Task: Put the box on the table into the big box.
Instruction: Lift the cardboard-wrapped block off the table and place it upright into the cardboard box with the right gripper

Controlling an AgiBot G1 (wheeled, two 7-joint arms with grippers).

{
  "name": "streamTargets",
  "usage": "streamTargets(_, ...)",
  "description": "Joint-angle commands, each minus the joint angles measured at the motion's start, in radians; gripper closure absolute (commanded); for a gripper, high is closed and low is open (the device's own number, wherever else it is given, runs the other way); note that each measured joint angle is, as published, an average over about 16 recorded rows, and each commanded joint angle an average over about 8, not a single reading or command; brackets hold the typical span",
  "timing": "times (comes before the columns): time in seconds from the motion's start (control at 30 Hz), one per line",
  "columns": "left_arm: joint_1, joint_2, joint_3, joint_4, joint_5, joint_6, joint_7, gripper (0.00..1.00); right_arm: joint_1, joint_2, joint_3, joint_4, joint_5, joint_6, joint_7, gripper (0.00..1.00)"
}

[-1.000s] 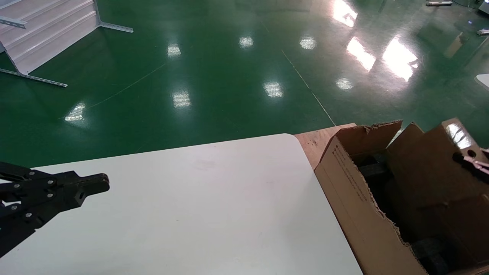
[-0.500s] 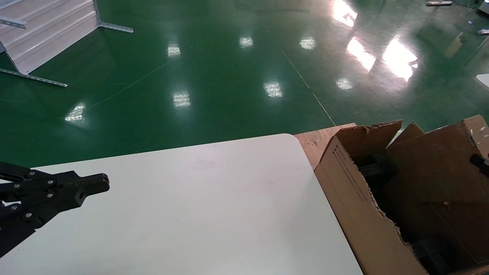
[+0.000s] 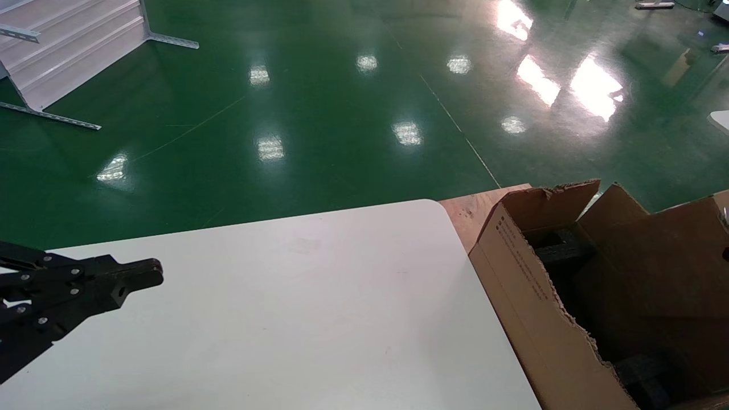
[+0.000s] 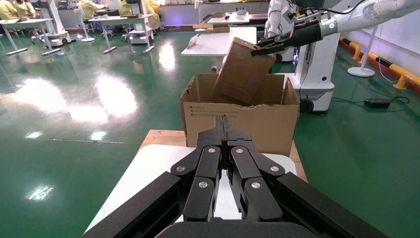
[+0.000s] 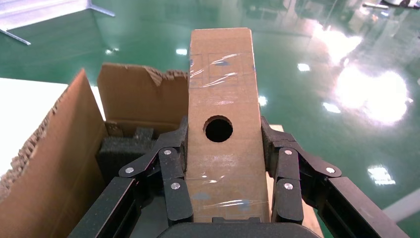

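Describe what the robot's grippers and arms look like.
Both the left gripper and the right gripper are matte black, built of flat linkage bars joined by silver screws. Seen across the room, the right arm is white with a black wrist section.

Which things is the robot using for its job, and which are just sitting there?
Job things: box, held by the right gripper over the big box; big box.
Just there: left gripper, parked over the table; black foam; wooden board; white rack.
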Motion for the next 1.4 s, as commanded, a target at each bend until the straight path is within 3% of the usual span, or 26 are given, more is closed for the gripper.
streamTargets(0.03, 0.0, 0.0, 0.0, 0.0, 0.0, 0.0, 0.0, 1.0, -0.012, -0.006, 0.003, -0.007, 0.006, 0.004, 0.001, 1.0)
streamTargets(1.23, 0.0, 0.0, 0.001, 0.0, 0.0, 0.0, 0.0, 1.0, 0.035, -0.064, -0.05, -0.04, -0.073, 0.092, 0.045, 1.0)
streamTargets(1.3, 0.0, 0.0, 0.001, 0.0, 0.0, 0.0, 0.0, 0.96, 0.043, -0.064, -0.055, -0.041, -0.081, 0.095, 0.047, 0.92)
streamTargets(1.4, 0.0, 0.0, 0.001, 0.0, 0.0, 0.0, 0.0, 0.58, 0.054, -0.064, -0.062, -0.043, -0.092, 0.099, 0.049, 0.55)
